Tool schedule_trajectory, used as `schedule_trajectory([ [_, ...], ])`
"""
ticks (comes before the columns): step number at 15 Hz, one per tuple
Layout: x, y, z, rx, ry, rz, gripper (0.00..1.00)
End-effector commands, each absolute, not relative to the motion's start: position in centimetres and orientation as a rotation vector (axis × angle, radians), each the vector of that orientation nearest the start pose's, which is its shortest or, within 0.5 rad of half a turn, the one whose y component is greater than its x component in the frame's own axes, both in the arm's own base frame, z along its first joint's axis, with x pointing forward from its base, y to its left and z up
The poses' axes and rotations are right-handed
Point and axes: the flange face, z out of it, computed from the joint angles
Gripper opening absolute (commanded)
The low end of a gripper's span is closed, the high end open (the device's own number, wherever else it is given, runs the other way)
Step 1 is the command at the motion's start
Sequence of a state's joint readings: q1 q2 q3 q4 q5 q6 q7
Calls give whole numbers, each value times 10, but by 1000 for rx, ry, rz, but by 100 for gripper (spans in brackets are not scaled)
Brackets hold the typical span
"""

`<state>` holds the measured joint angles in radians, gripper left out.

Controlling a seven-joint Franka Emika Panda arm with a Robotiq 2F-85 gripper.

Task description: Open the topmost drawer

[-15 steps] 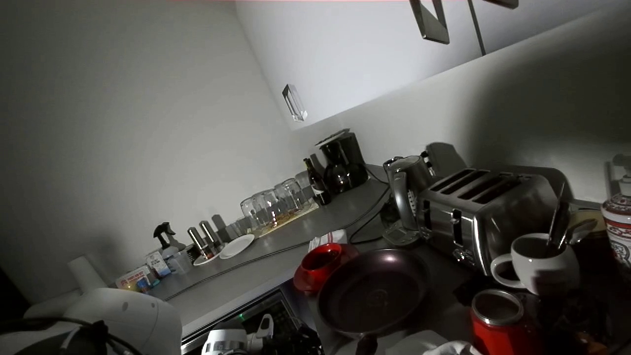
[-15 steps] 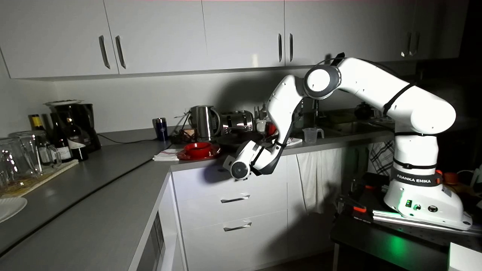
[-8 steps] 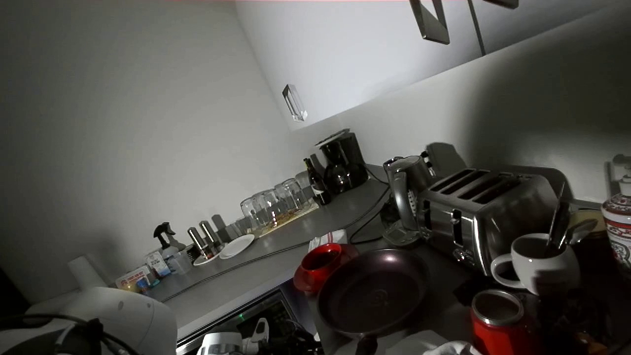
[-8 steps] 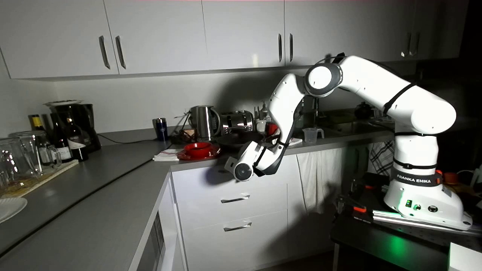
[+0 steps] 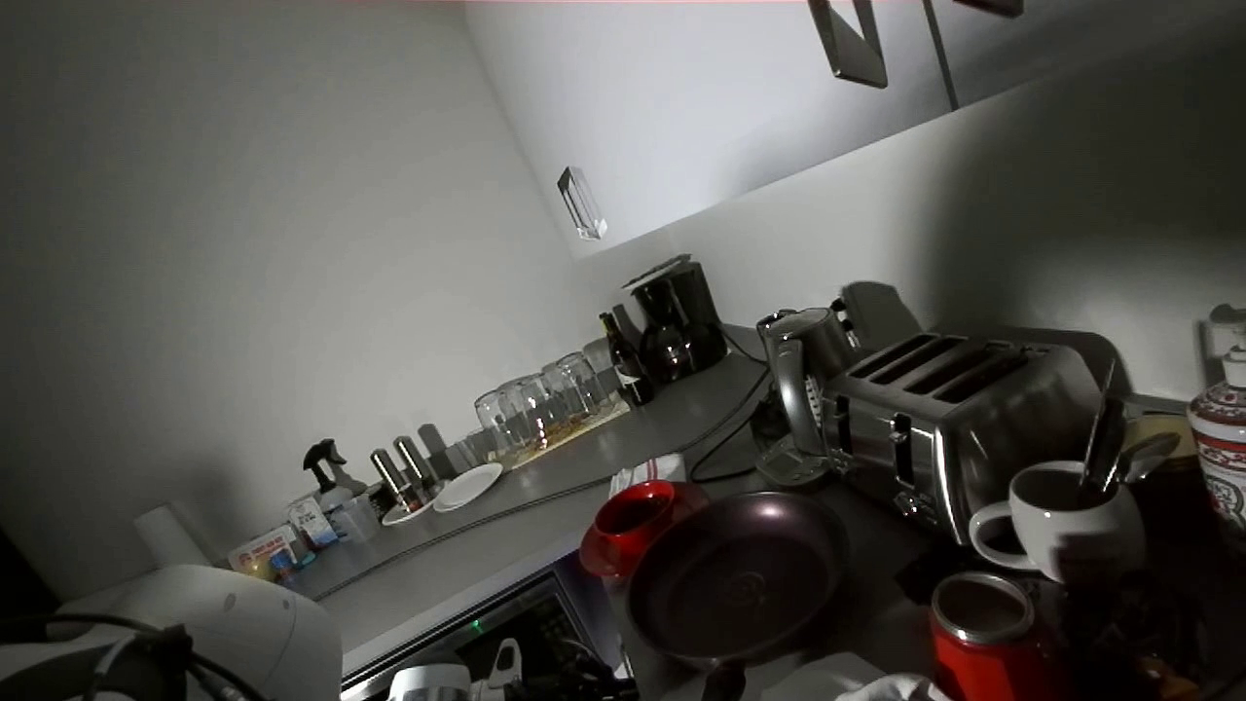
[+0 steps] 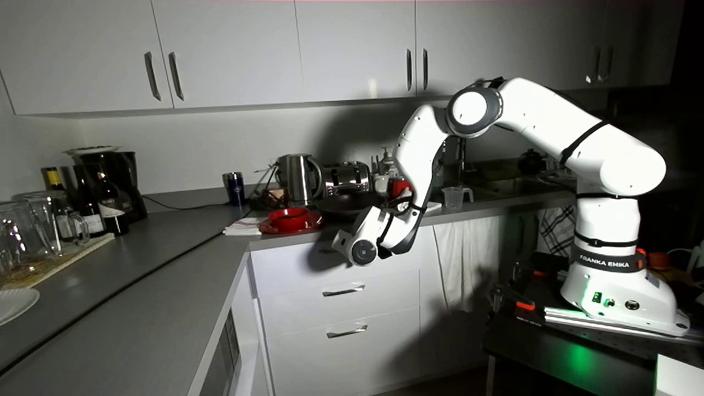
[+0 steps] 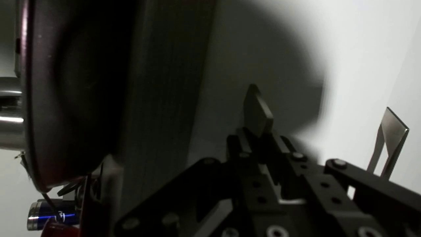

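The topmost drawer [image 7: 227, 72] shows in the wrist view as a flat front, dark grey in shadow and pale where light falls. Its handle [image 7: 257, 108] is a thin flat bar that juts out, tilted in the picture. My gripper [image 7: 258, 138] is shut on this handle, one finger on either side. In an exterior view the same drawer front [image 6: 286, 270] lies just below the countertop and seems to stand slightly out from the drawers below. The arm's wrist [image 6: 363, 252] hides the fingertips there.
A dark frying pan [image 7: 75, 92] sits near the counter edge [image 7: 164, 82], close beside the gripper. A red bowl [image 6: 290, 218] stands on a red plate left of the arm. Below, the second drawer's handle [image 7: 389, 141] sticks out. The counter leg [image 6: 148, 308] runs along the left.
In an exterior view the wrist has shifted a little right and the elbow has risen. The grip stays shut, and the top drawer front seems to have come out slightly with it.
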<state>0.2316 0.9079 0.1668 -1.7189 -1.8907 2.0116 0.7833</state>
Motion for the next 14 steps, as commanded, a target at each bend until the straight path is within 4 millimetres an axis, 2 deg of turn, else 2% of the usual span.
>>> schedule_trajectory([
  [1, 550, 205, 32, 1710, 1130, 356, 10],
  [7, 550, 204, 31, 1700, 1131, 347, 9],
  [8, 611, 189, 67, 1665, 988, 430, 16],
  [14, 611, 189, 67, 1665, 988, 430, 16],
])
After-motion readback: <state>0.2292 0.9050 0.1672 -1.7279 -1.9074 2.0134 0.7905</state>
